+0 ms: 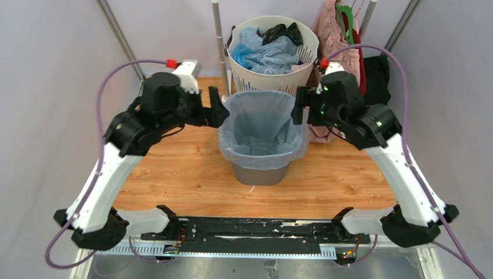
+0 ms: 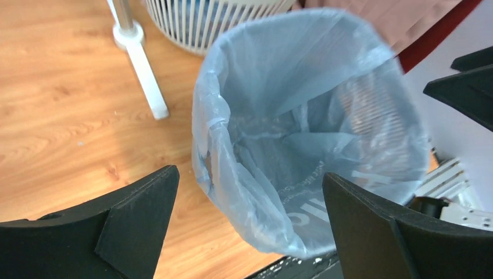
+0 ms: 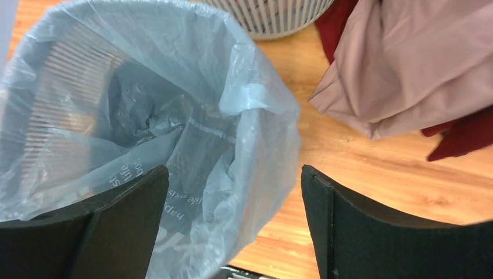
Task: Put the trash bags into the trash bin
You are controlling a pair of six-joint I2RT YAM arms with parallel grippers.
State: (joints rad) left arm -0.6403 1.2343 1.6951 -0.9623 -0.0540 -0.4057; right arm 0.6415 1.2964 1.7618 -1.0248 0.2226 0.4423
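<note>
Black fingers (image 2: 134, 215) fill the bottom corners of the left wrist view. They belong to the left pincer (image 2: 249, 177), which is spread wide and pinches nothing. The right pincer (image 3: 234, 171) is likewise spread and empty-handed, its fingers (image 3: 354, 221) flanking the same rim from the other side.

Between them stands the pale blue bag (image 1: 261, 125), thin, crinkled and see-through. It lines the trash bin (image 1: 260, 173), with its mouth gaping and its top folded down over the rim. White lettering runs across the bag's inside, and the bin's ribbed mesh shows faintly through the plastic. The bin's dark grey lower wall shows below the fold. It stands upright at the middle of the wooden table (image 1: 174, 174).

Seen from above, both arms reach forward from their bases and bend inward. The left pincer (image 1: 216, 107) is just beside the bin's left rim and the right pincer (image 1: 300, 104) just beside its right rim.

Behind the bin sits a white slotted basket (image 1: 250, 81) holding crumpled blue bags (image 1: 264, 55) and a black bag (image 1: 283, 32). A white stand (image 2: 142, 70) is at the basket's left, and a pink garment (image 1: 330, 35) hangs at its right.
</note>
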